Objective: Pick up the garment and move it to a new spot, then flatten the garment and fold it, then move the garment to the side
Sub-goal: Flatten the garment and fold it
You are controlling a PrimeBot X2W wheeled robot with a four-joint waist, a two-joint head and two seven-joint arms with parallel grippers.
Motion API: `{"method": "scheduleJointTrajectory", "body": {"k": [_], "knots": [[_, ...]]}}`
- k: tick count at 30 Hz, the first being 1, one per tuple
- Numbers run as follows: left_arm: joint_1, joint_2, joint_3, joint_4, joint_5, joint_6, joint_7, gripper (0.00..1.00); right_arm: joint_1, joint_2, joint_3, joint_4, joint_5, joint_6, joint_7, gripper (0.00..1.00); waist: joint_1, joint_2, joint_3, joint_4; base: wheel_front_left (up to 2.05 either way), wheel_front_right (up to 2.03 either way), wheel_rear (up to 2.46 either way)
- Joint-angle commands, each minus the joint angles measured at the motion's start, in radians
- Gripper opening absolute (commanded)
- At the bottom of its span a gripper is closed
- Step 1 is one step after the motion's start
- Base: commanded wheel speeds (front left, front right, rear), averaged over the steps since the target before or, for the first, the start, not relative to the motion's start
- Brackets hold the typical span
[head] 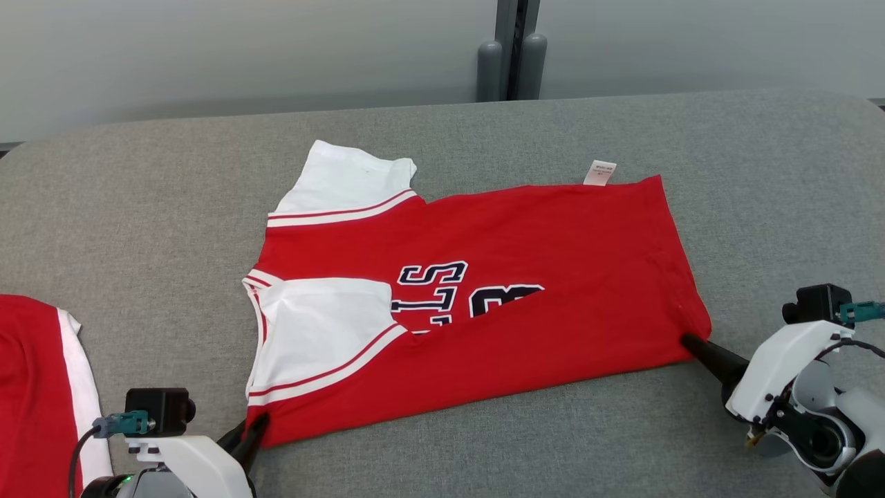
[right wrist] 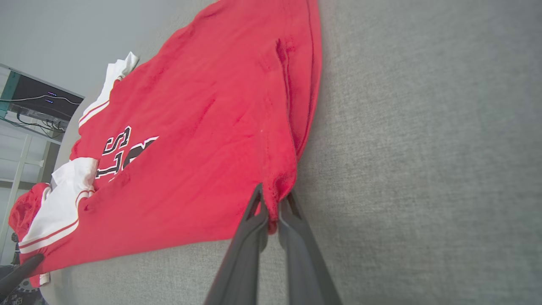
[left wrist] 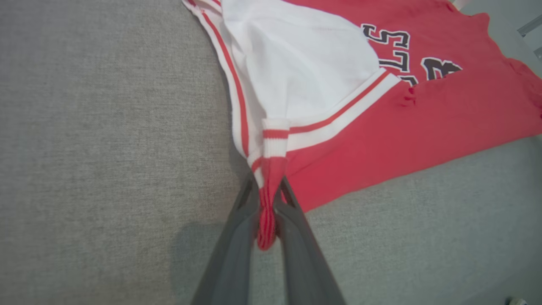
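The garment [head: 525, 277] is a red jersey with white sleeves and dark lettering, lying sideways across the grey table, its near long edge folded up over part of the print. My left gripper [head: 254, 425] is shut on the near left corner, by the striped white sleeve. In the left wrist view the red and white trim [left wrist: 267, 199] is pinched between the two dark fingers. My right gripper [head: 688, 342] is shut on the near right corner of the hem. The right wrist view shows the red cloth [right wrist: 275, 199] bunched between the fingertips.
A second red and white garment [head: 38, 387] lies at the table's left edge, close to my left arm. The grey padded table [head: 760, 173] stretches bare behind and to the right of the jersey. A dark post [head: 511, 48] stands beyond the far edge.
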Motion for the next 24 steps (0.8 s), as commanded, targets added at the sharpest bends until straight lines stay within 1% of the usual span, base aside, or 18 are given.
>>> {"method": "scheduleJointTrajectory", "body": {"k": [1, 7, 13, 15, 20, 24], "knots": [[0.004, 0.015, 0.001, 0.000, 0.003, 0.000, 0.000, 0.00, 0.021, -0.016, 0.001, -0.005, 0.006, 0.000, -0.003, 0.00, 0.0000, 0.0000, -0.009, -0.002, 0.00, 0.00, 0.00], [0.039, 0.055, -0.002, -0.007, -0.010, 0.011, 0.008, 0.00, 0.074, -0.055, 0.005, -0.041, 0.014, 0.000, 0.007, 0.00, 0.0000, 0.0000, -0.048, -0.011, 0.00, 0.00, 0.00], [0.071, 0.078, -0.016, -0.038, -0.024, 0.026, 0.035, 0.00, 0.142, -0.099, 0.005, -0.083, 0.010, 0.000, 0.012, 0.00, 0.0000, 0.0000, -0.076, -0.017, 0.00, 0.00, 0.00], [0.079, 0.088, -0.018, -0.043, -0.031, 0.033, 0.043, 0.00, 0.165, -0.105, 0.006, -0.100, 0.006, 0.000, 0.014, 0.00, 0.0000, 0.0000, -0.081, -0.019, 0.00, 0.00, 0.00], [0.092, 0.094, -0.028, -0.058, -0.041, 0.033, 0.060, 0.00, 0.207, -0.122, 0.000, -0.130, 0.000, 0.000, 0.018, 0.00, 0.0000, 0.0000, -0.086, -0.029, 0.00, 0.00, 0.00], [0.107, 0.111, -0.030, -0.078, -0.045, 0.040, 0.074, 0.00, 0.235, -0.132, -0.015, -0.159, -0.013, 0.000, 0.018, 0.00, 0.0000, 0.0000, -0.085, -0.041, 0.00, 0.00, 0.00]]}}
